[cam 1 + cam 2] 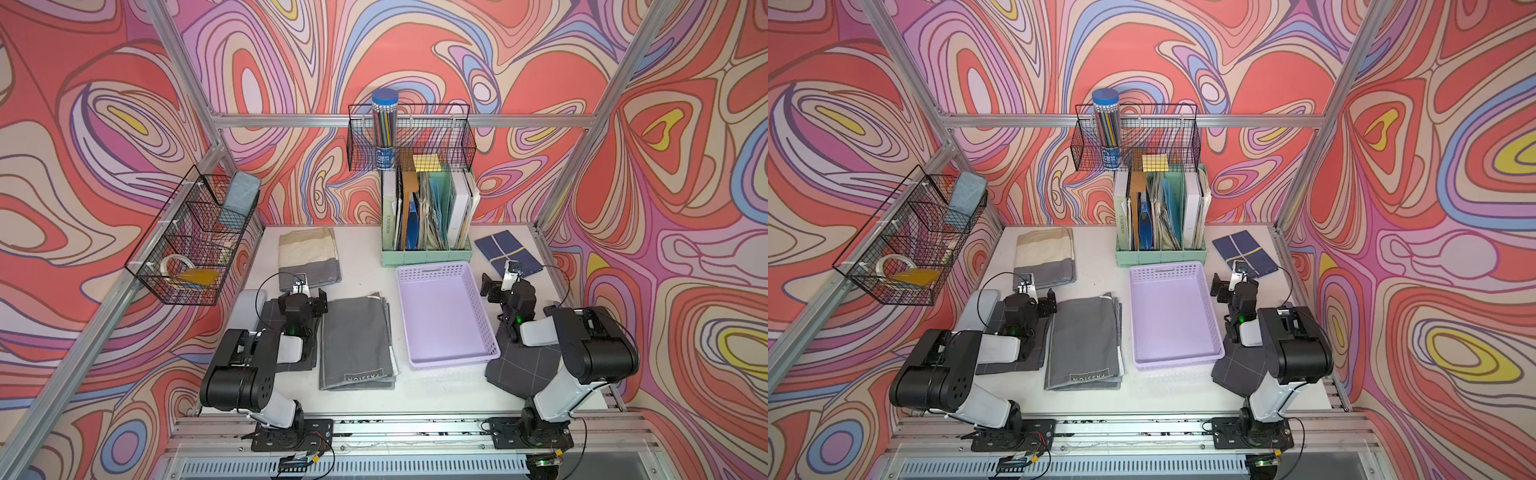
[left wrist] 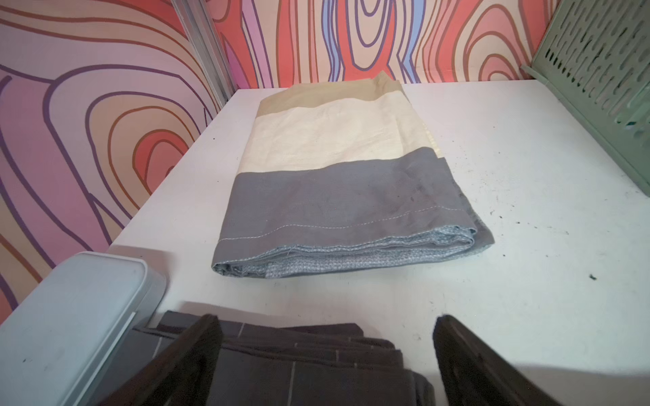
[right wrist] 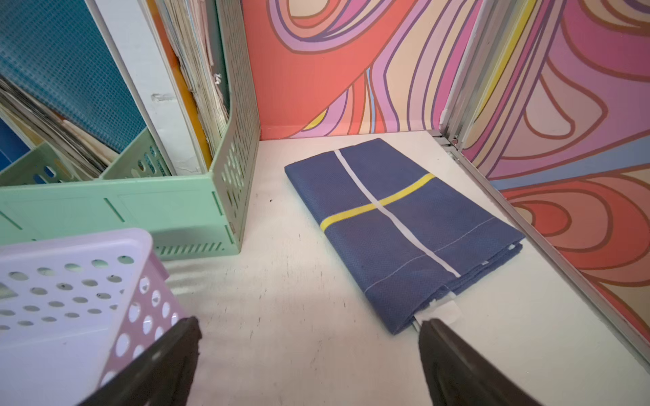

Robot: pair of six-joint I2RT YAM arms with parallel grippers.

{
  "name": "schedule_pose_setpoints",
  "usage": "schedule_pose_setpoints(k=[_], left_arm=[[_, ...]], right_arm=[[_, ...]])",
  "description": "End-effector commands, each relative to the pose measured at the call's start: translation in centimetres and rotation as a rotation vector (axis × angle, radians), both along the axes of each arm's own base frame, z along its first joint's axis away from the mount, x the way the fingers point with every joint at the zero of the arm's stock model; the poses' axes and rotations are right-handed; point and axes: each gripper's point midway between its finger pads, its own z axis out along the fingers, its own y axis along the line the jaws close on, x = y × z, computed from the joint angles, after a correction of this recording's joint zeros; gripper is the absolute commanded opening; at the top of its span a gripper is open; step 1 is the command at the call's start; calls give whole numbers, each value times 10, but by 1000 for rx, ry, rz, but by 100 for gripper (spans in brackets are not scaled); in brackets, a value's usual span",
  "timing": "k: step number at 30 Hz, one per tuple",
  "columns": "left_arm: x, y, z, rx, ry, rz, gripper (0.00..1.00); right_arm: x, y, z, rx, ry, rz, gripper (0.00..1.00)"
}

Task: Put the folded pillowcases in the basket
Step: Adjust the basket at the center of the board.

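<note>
I see left gripper [image 2: 327, 323], right gripper [image 3: 309, 327]: jaws apart. Lilac basket [image 1: 446, 320] between grey folded pillowcase [image 1: 355, 336] and right gripper; mint file holder [image 1: 426, 255] just behind it.

Robot lab cell, aluminium frame [image 1: 291, 120], swirl-printed walls [image 1: 415, 50], left arm [image 1: 241, 374], right arm [image 1: 598, 353]

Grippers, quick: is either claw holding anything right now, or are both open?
Left gripper: open, holding nothing.
Right gripper: open, holding nothing.
</note>
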Motion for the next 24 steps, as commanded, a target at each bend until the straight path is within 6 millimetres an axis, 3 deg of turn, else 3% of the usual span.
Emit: schedule_pose_setpoints(k=[1, 24], left_arm=[[5, -5, 5, -25, -7, -38, 99], [5, -6, 5, -29, -8, -43, 99]], right_arm=[[-1, 1, -2, 10, 11, 5, 98], [-2, 2, -2, 11, 9, 7, 98]])
